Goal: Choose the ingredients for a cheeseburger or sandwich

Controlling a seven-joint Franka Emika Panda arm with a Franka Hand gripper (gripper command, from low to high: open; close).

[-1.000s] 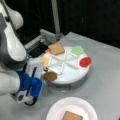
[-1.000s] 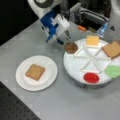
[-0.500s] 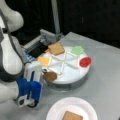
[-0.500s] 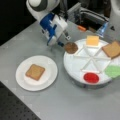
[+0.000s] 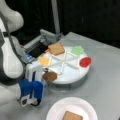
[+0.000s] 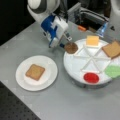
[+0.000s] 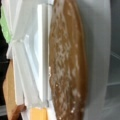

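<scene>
My gripper [image 6: 67,43] is at the left rim of the white divided tray [image 6: 75,65], open beside the brown round patty [image 6: 71,47], which hangs partly over the rim. In a front view the patty [image 5: 50,76] sits just right of the blue and white gripper [image 5: 41,78]. The wrist view is filled by the patty [image 7: 67,65] beside a white tray divider. Left in the tray are yellow cheese [image 6: 92,40], a tan bread square [image 6: 112,49], green lettuce [image 6: 113,70] and a red disc [image 6: 91,77]. A second bread square [image 6: 35,71] lies on the paper plate [image 6: 50,75].
A grey metal fixture [image 5: 45,38] stands behind the tray. An orange piece [image 6: 81,28] lies near it. The table's front edge [image 6: 22,105] runs below the plate, with dark floor beyond.
The gripper has shifted only slightly at the tray's rim. The patty stays in about the same spot.
</scene>
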